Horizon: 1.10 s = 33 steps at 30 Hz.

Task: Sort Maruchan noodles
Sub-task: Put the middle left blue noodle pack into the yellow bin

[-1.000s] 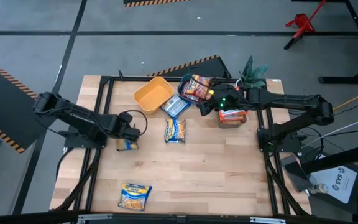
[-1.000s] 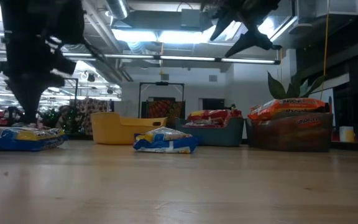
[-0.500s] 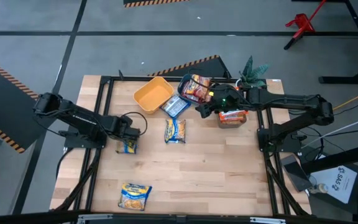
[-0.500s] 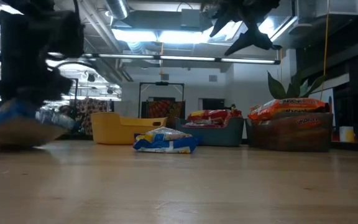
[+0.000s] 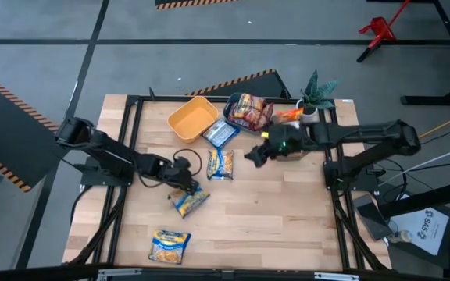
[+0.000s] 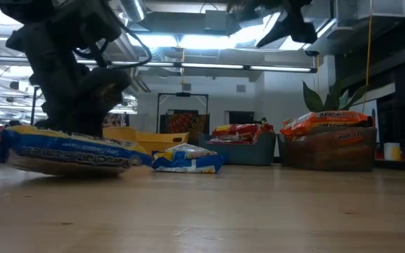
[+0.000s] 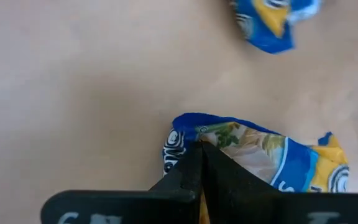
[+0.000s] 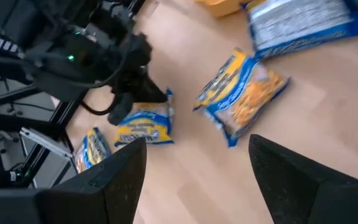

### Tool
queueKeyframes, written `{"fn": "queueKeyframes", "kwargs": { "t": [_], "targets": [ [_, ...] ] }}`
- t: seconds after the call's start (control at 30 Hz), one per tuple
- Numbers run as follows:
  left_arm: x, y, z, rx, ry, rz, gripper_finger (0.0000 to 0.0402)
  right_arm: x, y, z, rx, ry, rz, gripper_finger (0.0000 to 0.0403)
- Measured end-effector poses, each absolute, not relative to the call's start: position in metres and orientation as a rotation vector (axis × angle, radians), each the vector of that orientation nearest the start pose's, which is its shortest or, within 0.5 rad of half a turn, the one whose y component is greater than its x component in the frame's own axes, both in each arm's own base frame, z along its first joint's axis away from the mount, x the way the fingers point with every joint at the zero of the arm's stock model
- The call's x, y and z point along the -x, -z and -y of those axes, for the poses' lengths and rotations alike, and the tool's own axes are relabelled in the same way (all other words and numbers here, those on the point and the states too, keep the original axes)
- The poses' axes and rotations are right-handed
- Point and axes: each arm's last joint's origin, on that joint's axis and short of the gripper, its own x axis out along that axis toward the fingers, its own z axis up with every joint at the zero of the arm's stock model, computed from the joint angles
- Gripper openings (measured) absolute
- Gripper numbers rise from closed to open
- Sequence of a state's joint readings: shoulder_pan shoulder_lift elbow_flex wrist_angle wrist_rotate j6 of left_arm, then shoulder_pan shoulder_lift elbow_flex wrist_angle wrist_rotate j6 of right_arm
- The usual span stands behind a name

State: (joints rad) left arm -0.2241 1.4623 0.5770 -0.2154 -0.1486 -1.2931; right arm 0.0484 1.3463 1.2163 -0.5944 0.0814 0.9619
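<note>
Meanwhile, the left gripper (image 5: 184, 181) is pinching a yellow-and-blue noodle packet (image 5: 191, 200) mid-table (image 5: 272, 226), fingers clenched on its edge; the right gripper (image 5: 252, 155) is hovering with fingers spread, holding nothing.

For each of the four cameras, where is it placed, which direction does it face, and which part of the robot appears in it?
High: above, facing straight down; both arms, left gripper shut on a yellow-and-blue packet.
Low: at table height, facing level across; left arm over that packet.
Left wrist: on the left arm, facing the table; shut fingers pinching the packet.
Right wrist: on the right arm; open fingers, left arm beyond.
Shared: all four show the held packet.
</note>
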Motion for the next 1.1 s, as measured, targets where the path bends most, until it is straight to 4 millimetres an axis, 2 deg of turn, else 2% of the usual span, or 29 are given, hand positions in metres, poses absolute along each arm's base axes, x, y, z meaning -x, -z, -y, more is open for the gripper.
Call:
{"fn": "queueKeyframes", "kwargs": {
  "t": [0.2, 0.3, 0.37, 0.57, 0.63, 0.8, 0.93, 1.1],
  "targets": [
    [-0.236, -0.12, 0.057, 0.978, -0.622, -0.939, 0.0, -0.287, -0.317, -0.062, -0.883, 0.379, -0.636, 0.0268],
    [-0.235, -0.12, 0.057, 0.986, -0.633, -0.941, 0.0, -0.294, -0.305, -0.086, -0.885, 0.376, -0.635, 0.0268],
    [-0.235, -0.12, 0.057, 0.988, -0.634, -0.942, 0.0, -0.301, -0.292, -0.101, -0.905, 0.381, -0.663, 0.0268],
    [-0.234, -0.119, 0.058, 0.957, -0.612, -0.957, 0.0, -0.344, -0.234, -0.147, -1.069, 0.366, -0.629, 0.0268],
    [-0.234, -0.119, 0.059, 0.943, -0.598, -0.966, 0.0, -0.357, -0.216, -0.156, -1.115, 0.34, -0.603, 0.0268],
    [-0.234, -0.119, 0.06, 0.934, -0.606, -0.957, 0.0, -0.386, -0.184, -0.168, -1.372, 0.295, -0.45, 0.0268],
    [-0.234, -0.119, 0.06, 0.92, -0.607, -0.949, 0.0, -0.398, -0.16, -0.171, -1.562, 0.356, -0.309, 0.0268],
    [-0.234, -0.119, 0.06, 0.896, -0.598, -0.949, 0.0, -0.406, -0.139, -0.173, -1.664, 0.416, -0.266, 0.0268]
  ]
}}
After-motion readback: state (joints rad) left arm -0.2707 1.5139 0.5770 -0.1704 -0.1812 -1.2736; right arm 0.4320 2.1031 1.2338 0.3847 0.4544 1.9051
